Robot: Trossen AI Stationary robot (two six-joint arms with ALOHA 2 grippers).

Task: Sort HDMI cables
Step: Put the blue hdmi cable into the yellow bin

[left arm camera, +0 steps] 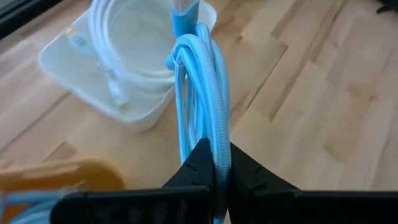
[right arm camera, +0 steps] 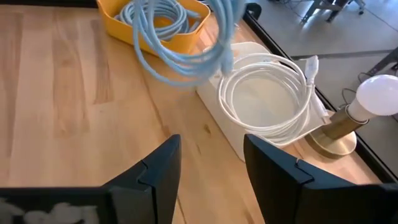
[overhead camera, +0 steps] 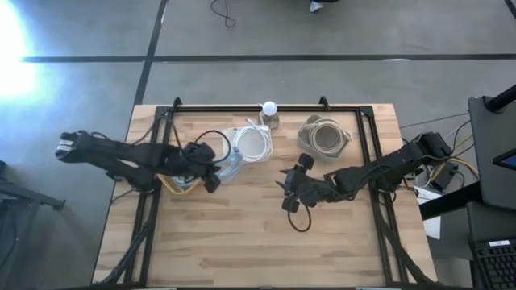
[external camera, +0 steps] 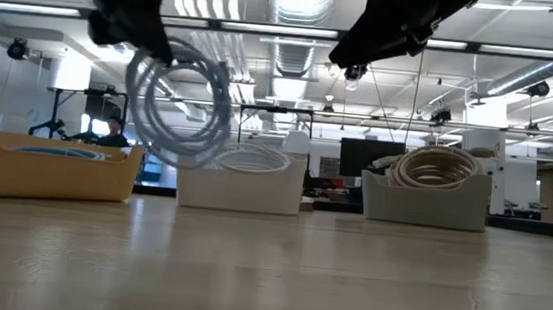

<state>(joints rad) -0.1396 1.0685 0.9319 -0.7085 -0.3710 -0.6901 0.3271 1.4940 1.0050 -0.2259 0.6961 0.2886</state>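
Light-blue coiled HDMI cable (left arm camera: 199, 93) pinched in the left hand (left arm camera: 214, 163), above the surface.
Release it squarely over the yellow plastic tray (right arm camera: 158, 28) beside that hand; right hand (right arm camera: 211, 163) spread, empty.

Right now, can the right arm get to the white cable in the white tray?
Probably yes. The right end effector is open and empty, and the white cable lies uncovered in the white tray just ahead. Only the blue cable, hanging from the left end effector, dangles nearby.
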